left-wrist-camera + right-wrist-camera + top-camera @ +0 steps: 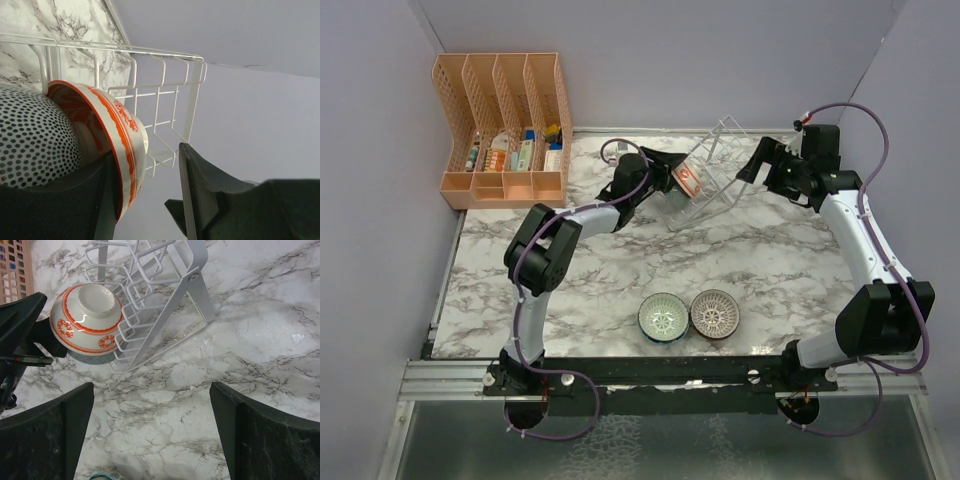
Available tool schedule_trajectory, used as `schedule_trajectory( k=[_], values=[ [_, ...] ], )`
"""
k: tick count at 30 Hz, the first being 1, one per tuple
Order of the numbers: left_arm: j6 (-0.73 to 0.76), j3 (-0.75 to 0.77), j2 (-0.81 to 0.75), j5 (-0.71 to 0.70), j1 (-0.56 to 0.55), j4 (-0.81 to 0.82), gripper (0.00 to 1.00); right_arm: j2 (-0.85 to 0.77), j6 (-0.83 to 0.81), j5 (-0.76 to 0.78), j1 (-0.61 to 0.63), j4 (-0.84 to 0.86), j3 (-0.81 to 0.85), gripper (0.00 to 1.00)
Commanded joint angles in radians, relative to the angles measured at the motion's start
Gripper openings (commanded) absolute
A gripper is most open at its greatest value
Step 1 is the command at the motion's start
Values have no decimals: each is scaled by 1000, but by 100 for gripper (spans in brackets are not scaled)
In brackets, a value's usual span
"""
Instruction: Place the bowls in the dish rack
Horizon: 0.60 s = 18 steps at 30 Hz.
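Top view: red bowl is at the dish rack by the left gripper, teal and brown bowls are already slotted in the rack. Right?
Not quite. The teal bowl and brown bowl sit side by side on the table near the arm bases, not in the dish rack; the top external view shows it. The red bowl is at the rack by the left gripper.

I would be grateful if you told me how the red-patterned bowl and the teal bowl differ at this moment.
The red-patterned bowl is tipped on edge against the dish rack wires; the teal bowl sits flat, mouth up, on the table. The red-patterned bowl lies between the fingers of the left hand; no hand is near the teal bowl. Both are small, round, patterned bowls.
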Motion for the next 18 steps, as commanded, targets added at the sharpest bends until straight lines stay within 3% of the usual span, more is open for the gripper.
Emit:
schedule_trajectory(
  k=[1,18],
  values=[
    [15,8,-80,28,10,-51,49,-4,0,-29,-7,33,-12,100],
    [76,-78,-178,64,47,-184,59,-25,8,-45,-7,45,-31,100]
  ],
)
